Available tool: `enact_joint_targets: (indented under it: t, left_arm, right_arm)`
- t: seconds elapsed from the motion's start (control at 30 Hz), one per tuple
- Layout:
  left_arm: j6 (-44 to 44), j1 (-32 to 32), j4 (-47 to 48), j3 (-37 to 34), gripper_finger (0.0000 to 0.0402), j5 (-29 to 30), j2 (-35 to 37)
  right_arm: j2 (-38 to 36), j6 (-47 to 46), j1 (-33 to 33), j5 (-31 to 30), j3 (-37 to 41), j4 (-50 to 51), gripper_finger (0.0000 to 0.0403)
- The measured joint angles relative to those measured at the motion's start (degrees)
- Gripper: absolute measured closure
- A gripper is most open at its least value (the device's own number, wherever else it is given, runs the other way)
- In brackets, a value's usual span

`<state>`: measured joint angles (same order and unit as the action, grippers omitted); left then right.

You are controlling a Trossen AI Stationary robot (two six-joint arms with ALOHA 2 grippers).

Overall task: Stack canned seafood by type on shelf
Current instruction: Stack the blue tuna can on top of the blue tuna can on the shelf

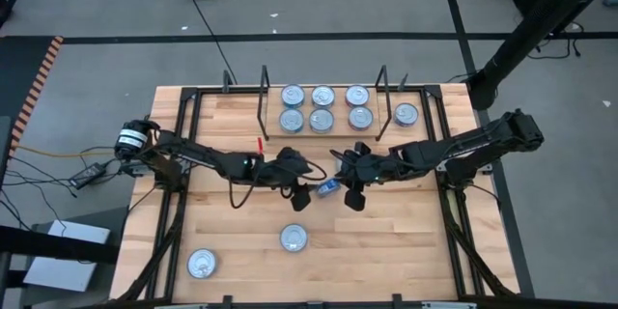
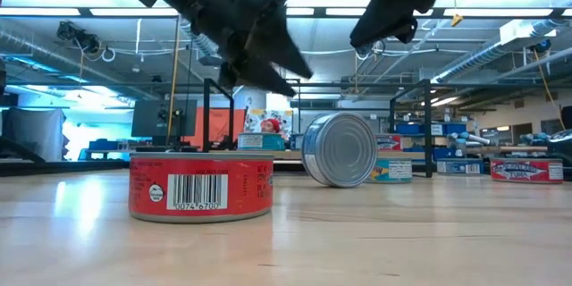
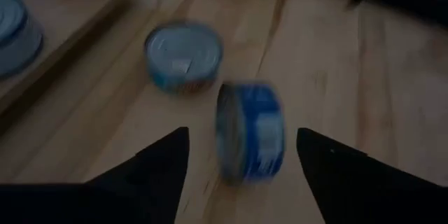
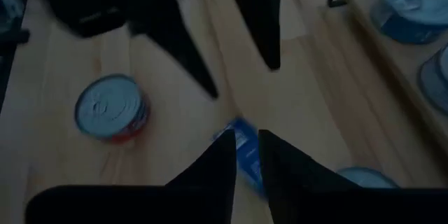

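A blue can (image 1: 328,186) stands on its rim on the table (image 1: 406,241), lids facing sideways (image 2: 340,149). My left gripper (image 1: 301,191) hangs open above and beside it; in the left wrist view its fingers (image 3: 168,161) flank the can (image 3: 252,140) without touching. From the other side, my right gripper (image 1: 351,193) is raised over the can, slightly open and holding nothing (image 4: 246,147). Several silver-lidded cans (image 1: 323,106) sit flat on the shelf (image 1: 275,106) between black wire uprights.
A red can (image 1: 294,238) lies flat near the table's middle, close to the low camera (image 2: 201,188). Another can (image 1: 202,264) lies at the near left. A teal can (image 1: 407,113) sits right of the shelf's right upright (image 1: 382,101). Black frame rails run along both table sides.
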<state>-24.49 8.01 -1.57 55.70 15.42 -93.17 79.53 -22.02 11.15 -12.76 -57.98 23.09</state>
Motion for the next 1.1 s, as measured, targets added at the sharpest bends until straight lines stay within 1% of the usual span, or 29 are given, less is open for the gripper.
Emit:
enact_joint_targets:
  t: [0.1,0.17,0.33,0.43,0.53,0.6,0.7,0.8,0.9,1.03,1.1]
  left_arm:
    - [-1.2,0.0,3.1,-0.1,0.0134,0.4,-0.1]
    - [-1.5,0.0,3.3,-0.1,0.0143,0.7,-0.1]
    - [-1.7,0.0,-2.7,-3.5,0.0187,0.3,0.0]
    - [-3.6,0.0,-10.1,-7.2,0.0223,-1.6,0.2]
    - [-5.9,0.0,-19.9,-12.0,0.0265,-4.1,1.0]
    - [-7.8,0.0,-28.2,-14.8,0.0295,-5.9,1.4]
    - [-10.9,0.0,-37.0,-18.8,0.0333,-8.5,1.8]
    - [-13.6,0.0,-41.2,-21.2,0.0360,-9.8,1.8]
    - [-14.7,0.0,-41.8,-21.9,0.0372,-10.4,1.8]
    - [-14.8,0.0,-41.4,-21.9,0.0374,-11.7,1.8]
    - [-14.8,0.0,-41.2,-21.9,0.0374,-11.9,1.8]
  right_arm:
    - [0.2,1.8,0.6,0.4,0.0,1.0,0.0320]
    - [1.0,3.4,0.8,0.9,0.0,1.0,0.0309]
    - [3.5,5.6,0.1,5.3,-0.1,2.2,0.0260]
    - [4.4,6.0,-0.5,6.1,-0.1,2.9,0.0227]
    - [4.9,8.0,-1.1,7.5,-1.1,4.5,0.0198]
    - [5.6,10.4,-1.3,8.1,-2.3,5.8,0.0183]
    - [7.5,15.6,-1.5,8.4,-4.2,7.7,0.0164]
    - [10.2,20.1,-2.2,8.4,-6.0,9.9,0.0151]
    - [12.4,23.7,-3.2,8.4,-7.6,11.1,0.0144]
    - [14.3,27.1,-4.9,8.6,-9.1,12.3,0.0143]
    - [14.9,28.4,-5.9,10.0,-9.5,13.1,0.0144]
